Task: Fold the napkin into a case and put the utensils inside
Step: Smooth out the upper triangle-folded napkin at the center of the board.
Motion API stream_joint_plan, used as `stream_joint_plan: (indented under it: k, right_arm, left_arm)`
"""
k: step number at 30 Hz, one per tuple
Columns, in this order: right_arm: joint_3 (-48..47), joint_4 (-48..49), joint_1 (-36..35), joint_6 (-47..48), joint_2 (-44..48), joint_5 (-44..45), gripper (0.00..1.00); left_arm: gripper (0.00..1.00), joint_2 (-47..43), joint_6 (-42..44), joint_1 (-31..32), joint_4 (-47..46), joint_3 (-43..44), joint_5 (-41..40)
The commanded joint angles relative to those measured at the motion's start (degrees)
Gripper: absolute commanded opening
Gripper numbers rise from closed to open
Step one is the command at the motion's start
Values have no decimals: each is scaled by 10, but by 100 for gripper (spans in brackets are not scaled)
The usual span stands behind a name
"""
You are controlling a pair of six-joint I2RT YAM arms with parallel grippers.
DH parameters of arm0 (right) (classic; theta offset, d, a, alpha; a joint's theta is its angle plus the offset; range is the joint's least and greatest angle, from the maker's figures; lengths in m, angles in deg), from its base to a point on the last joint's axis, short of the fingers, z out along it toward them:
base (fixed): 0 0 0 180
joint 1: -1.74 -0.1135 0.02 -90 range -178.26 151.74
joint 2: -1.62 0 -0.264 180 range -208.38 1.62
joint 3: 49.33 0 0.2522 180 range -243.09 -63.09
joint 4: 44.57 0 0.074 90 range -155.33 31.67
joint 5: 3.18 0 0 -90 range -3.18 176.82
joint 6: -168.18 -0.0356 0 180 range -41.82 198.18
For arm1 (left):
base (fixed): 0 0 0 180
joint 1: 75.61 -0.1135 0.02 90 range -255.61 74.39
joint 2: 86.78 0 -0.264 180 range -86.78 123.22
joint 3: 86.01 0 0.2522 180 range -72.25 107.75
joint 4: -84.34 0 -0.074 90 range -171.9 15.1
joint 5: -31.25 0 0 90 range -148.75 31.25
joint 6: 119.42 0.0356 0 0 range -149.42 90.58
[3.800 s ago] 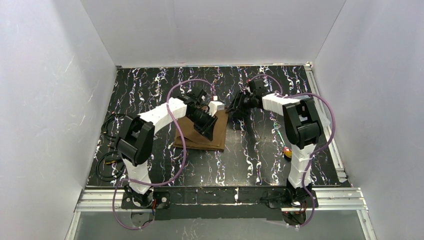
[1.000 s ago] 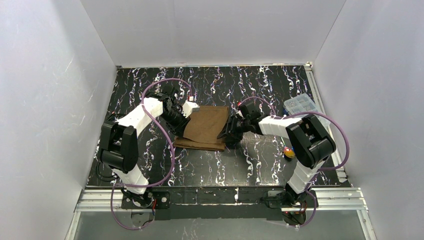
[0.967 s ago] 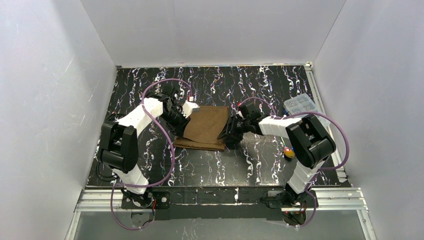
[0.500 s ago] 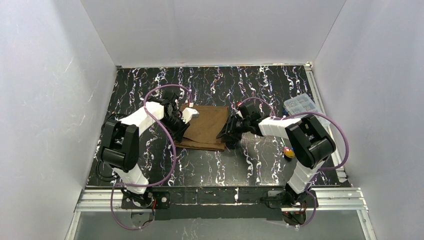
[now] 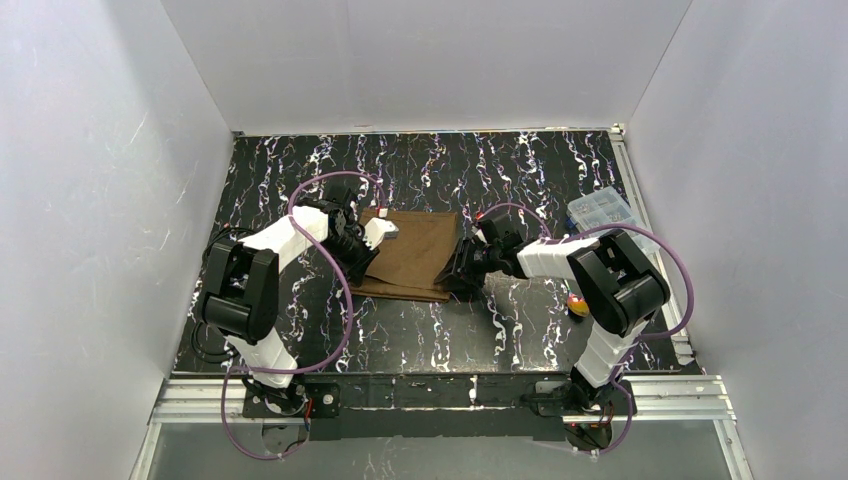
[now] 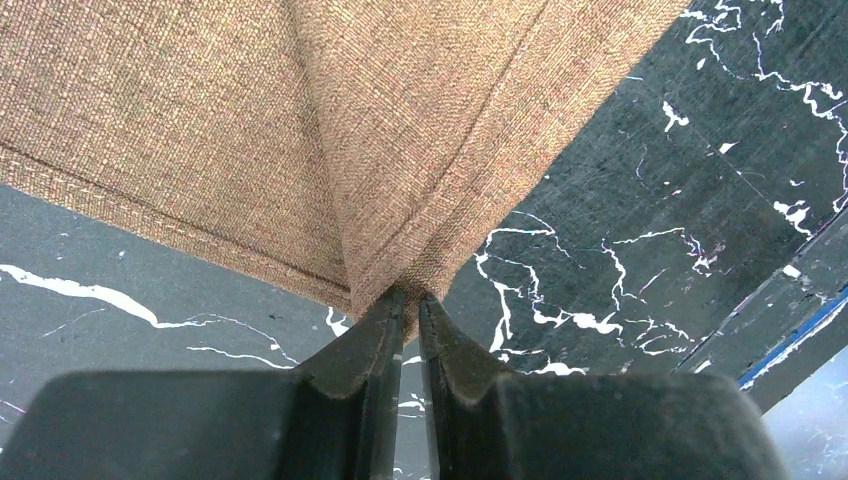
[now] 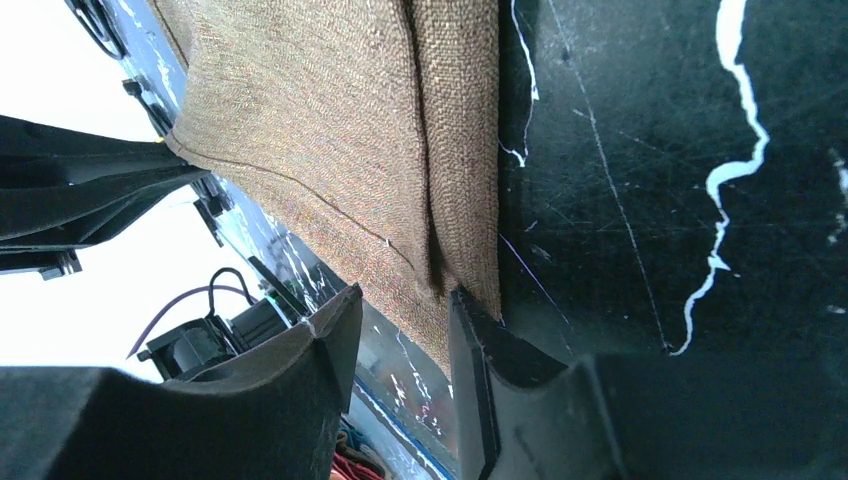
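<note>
The brown napkin (image 5: 415, 255) lies on the black marbled table in a few folded layers. My left gripper (image 5: 378, 236) is at its left edge, and in the left wrist view the gripper (image 6: 411, 297) is shut on a corner of the napkin (image 6: 330, 130), which puckers at the tips. My right gripper (image 5: 457, 270) is low at the napkin's right edge. In its wrist view this gripper (image 7: 403, 300) is open, and the folded edge of the napkin (image 7: 340, 140) reaches the right fingertip (image 7: 462, 300). I cannot make out the utensils clearly.
A clear plastic compartment box (image 5: 600, 210) sits at the right rear of the table. A small red and yellow thing (image 5: 575, 304) lies near the right arm's base. White walls enclose three sides. Cables loop over both arms.
My left gripper has moved slightly toward the near side with the napkin corner, laying the flap flatter. The right gripper has shifted a little toward the near side along the napkin's right edge.
</note>
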Motion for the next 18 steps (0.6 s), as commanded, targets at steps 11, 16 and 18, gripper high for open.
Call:
stream_joint_plan:
  k: [11,16,18]
  right_arm:
    - [13,66,-9,-44,-13,13,39]
    - [15,73,-11,-50,-12,16,27]
    - [12,71,-10,-50,-8,15,16]
  left_arm:
    - [9,-16,29,20,-20,-34,-30]
    - [9,-20,33,26,-27,-43,-38]
    - [9,-21,35,26,-27,-43,-40]
